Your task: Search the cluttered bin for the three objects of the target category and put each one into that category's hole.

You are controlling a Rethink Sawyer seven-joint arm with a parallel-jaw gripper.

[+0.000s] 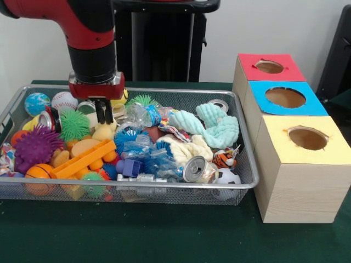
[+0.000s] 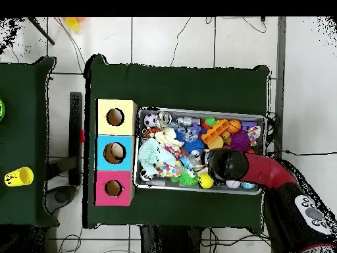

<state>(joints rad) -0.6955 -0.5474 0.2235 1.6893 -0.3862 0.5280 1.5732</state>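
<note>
The wire mesh bin is full of mixed toys; it also shows in the overhead view. My gripper hangs over the bin's left rear part, its fingers close together and nothing visible between them. Its tips are just above a pale yellow plush toy; I cannot tell whether they touch it. The orange-and-black tiger plush lies near the bin's right front corner. The red-topped box's round hole is at the right rear, and shows in the overhead view. From overhead the arm hides the gripper.
The blue-topped box's hole and the yellow-topped box's hole stand in a row with the red box. In the bin lie mint and cream cloths, spiky balls, cans, an orange block and a baseball.
</note>
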